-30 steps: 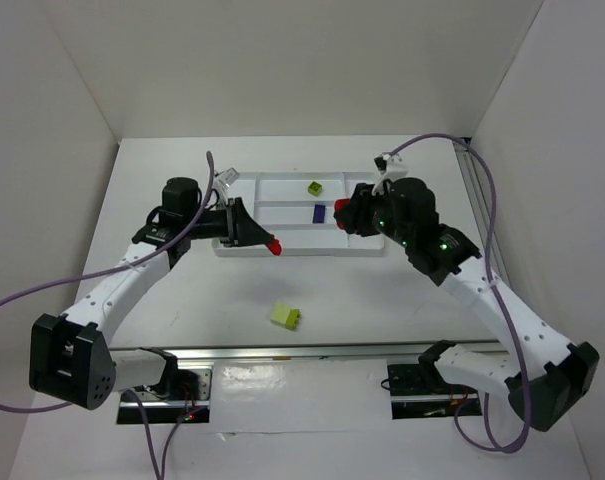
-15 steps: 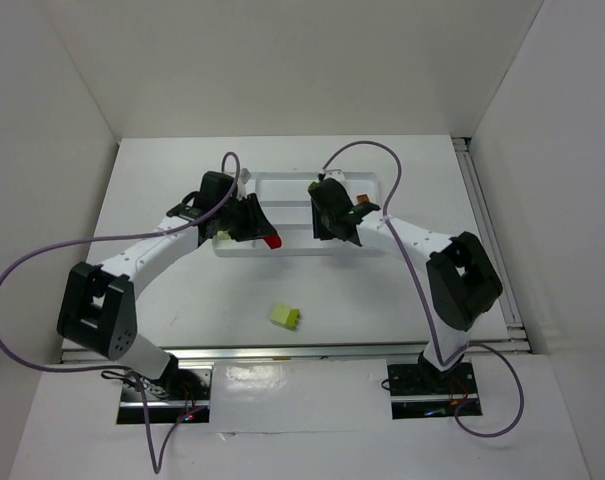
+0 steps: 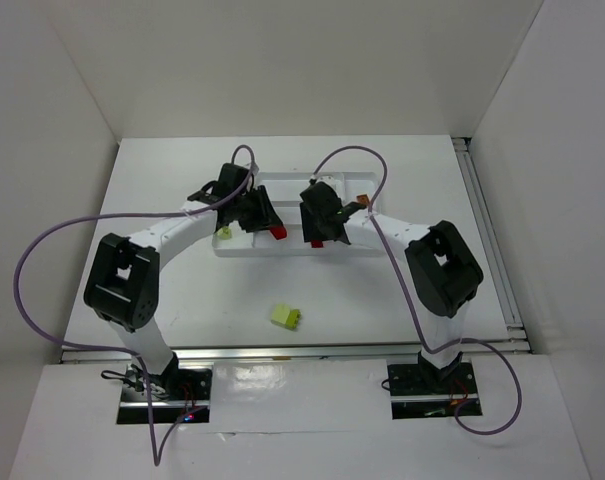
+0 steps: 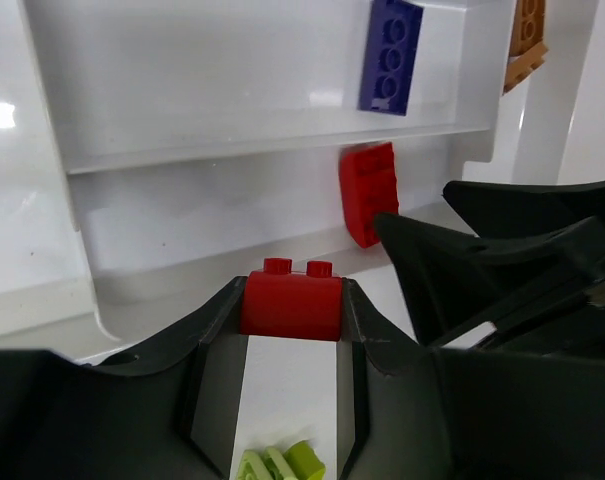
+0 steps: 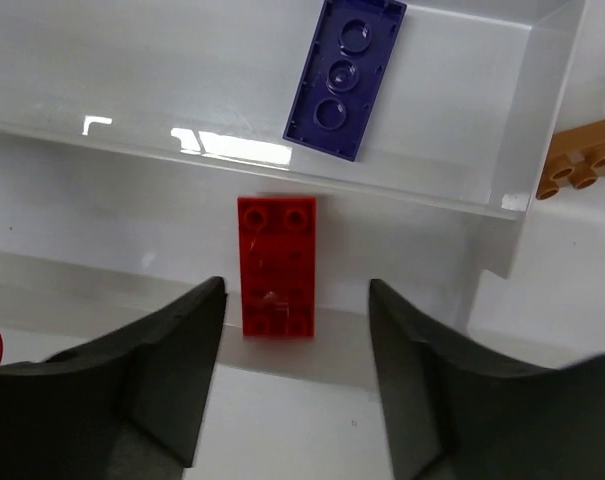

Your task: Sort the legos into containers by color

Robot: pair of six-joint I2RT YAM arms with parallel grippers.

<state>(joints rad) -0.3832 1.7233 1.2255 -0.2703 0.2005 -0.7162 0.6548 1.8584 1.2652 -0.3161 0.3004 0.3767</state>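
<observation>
your left gripper [image 4: 292,300] is clamped on a small red brick [image 4: 290,310] at the tray's [image 3: 300,251] near wall. the flat red plate [image 5: 276,265] lies in the near compartment [image 5: 102,220] just beyond, slightly right, with your right gripper [image 5: 294,300] hanging open directly above it.

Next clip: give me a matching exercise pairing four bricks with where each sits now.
1 purple brick
2 pale yellow-green brick
3 small red brick
4 flat red brick

A between the fingers of the left tool
B on the table, outside the tray
C in the tray, under the open right tool
D in the tray, one divider beyond C

Pairs: 1-D, 2-B, 3-A, 4-C
</observation>
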